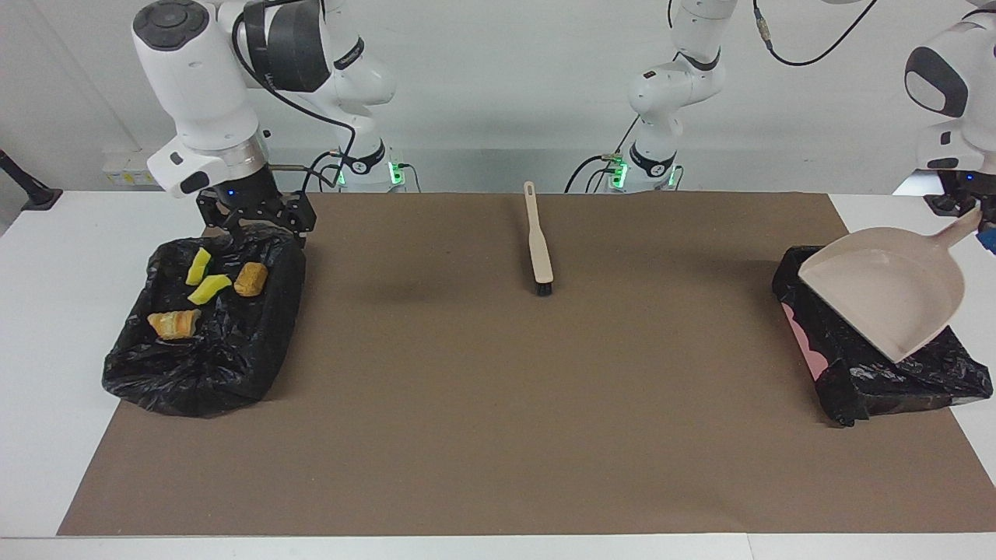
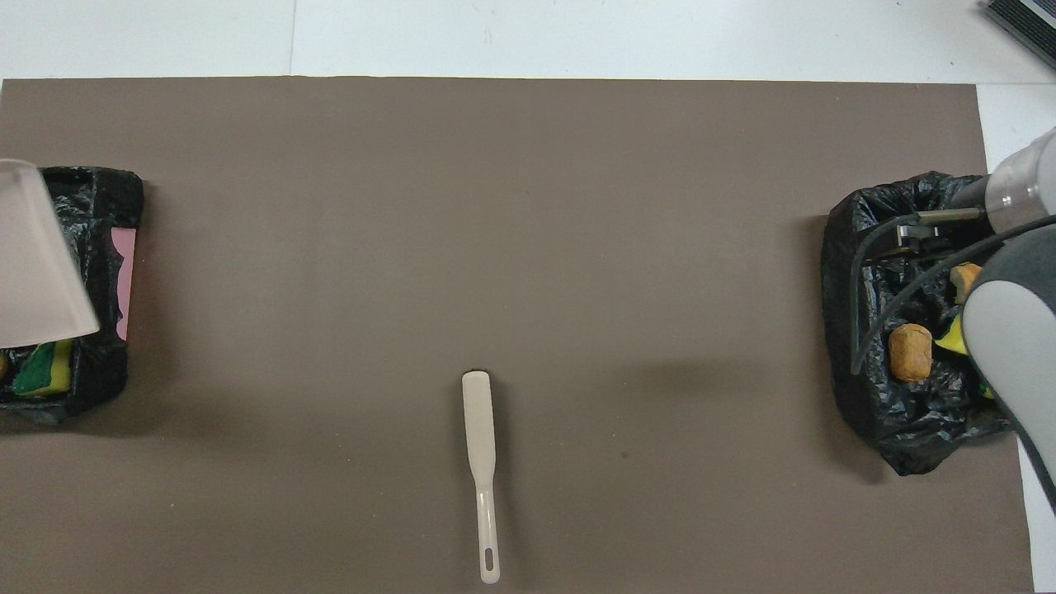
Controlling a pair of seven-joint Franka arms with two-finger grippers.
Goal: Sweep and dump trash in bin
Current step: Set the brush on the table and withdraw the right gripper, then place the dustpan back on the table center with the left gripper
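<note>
At the right arm's end of the surface (image 1: 47, 327) stands a bin lined with black plastic (image 1: 204, 330); in it lie four scraps of trash: two yellow sponge bits (image 1: 204, 278), a tan roll-shaped chunk (image 1: 250, 278) beside them, and an orange bread-like chunk (image 1: 173, 323) farther from the robots; the right pincer (image 1: 257, 222) hangs high over this bin's half farther from the robots, its fingers spread apart and holding nothing.

At the left arm's end stands a second black-lined bin (image 1: 871, 365) with a pink patch showing on its wall; the left pincer (image 1: 982, 219) is at the edge of the facing view, closed on the handle of the beige dustpan (image 1: 887, 292); the pan hangs tilted over this bin, its open mouth down toward the liner, and covers most of the inside; in the overhead view a green-backed yellow sponge bit (image 2: 37, 369) lies in the bin just past the pan's lip, with a sliver of a tan scrap (image 2: 3, 365) beside it at the frame's edge.

Between the two pincers, on the brown mat (image 1: 482, 420), lies the brush (image 1: 538, 249), apart from both bins, its handle pointing toward the robots.
</note>
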